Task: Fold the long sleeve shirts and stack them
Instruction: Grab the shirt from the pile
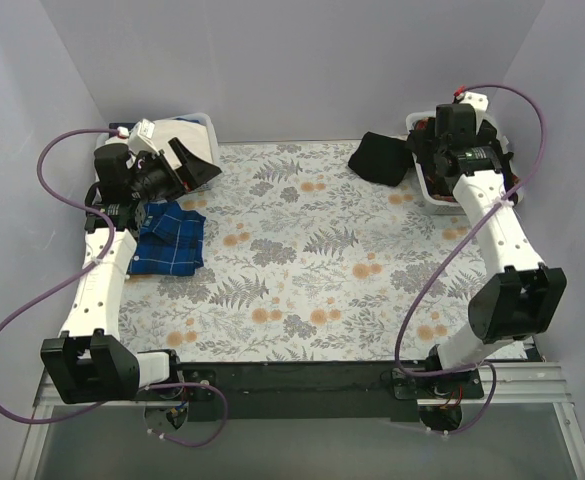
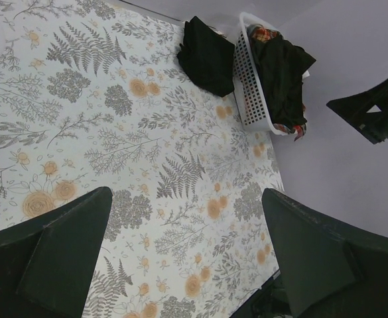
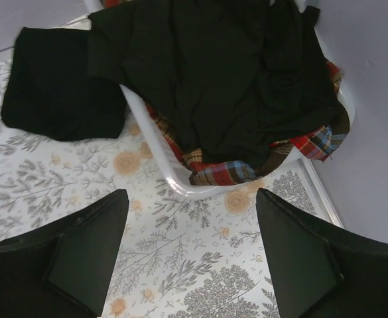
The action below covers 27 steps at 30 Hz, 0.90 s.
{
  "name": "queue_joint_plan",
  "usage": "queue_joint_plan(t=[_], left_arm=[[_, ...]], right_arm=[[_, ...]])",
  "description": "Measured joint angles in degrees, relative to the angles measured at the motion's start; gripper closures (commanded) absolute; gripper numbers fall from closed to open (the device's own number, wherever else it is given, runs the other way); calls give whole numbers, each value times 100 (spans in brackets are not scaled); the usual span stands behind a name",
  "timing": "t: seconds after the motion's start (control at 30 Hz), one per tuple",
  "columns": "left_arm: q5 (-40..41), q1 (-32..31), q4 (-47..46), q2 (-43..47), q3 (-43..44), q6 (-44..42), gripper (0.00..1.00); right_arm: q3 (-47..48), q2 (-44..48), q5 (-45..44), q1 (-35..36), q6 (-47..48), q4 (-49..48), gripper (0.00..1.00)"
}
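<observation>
Right gripper [image 3: 192,240] and left gripper [image 2: 188,255] are gaping empty; the soft, light black shirt [image 3: 227,73] is draping over the basket [image 3: 169,177] at 2 o'clock, likely needing a pinch on 1 bunched fold.

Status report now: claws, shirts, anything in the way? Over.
Both claws open, empty: left claw over table, right claw above basket. Black shirt tops plaid ones in basket; blue checked shirt on table, left side. Nothing blocking.

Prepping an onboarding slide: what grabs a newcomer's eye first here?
The black shirt draped over the white basket at the table's far right corner, with a red plaid shirt peeking from under it. Next, the folded blue checked shirt lying at the left edge of the fern-print tablecloth.
</observation>
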<state>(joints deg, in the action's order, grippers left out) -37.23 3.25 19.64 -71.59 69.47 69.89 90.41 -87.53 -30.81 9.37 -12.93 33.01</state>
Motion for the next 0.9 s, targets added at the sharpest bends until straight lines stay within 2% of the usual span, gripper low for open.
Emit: queue_joint_plan(t=[0.1,0.4,0.8,0.9], left_arm=[[-33,0,-85,9,-68,4,2],[-52,-37,-87,-11,-358,2,2],[-94,-46,-83,-214,-358,0,2],[-96,-46,-79,-229,-358,0,2]], right_arm=[[205,-472,-179,-188,-177,68,22],[1252,-2236,-629,-260,-367,11,24],[2647,-3783,-610,-616,-605,-271,46],[2837,-4065,-535,-765,-651,-278,48]])
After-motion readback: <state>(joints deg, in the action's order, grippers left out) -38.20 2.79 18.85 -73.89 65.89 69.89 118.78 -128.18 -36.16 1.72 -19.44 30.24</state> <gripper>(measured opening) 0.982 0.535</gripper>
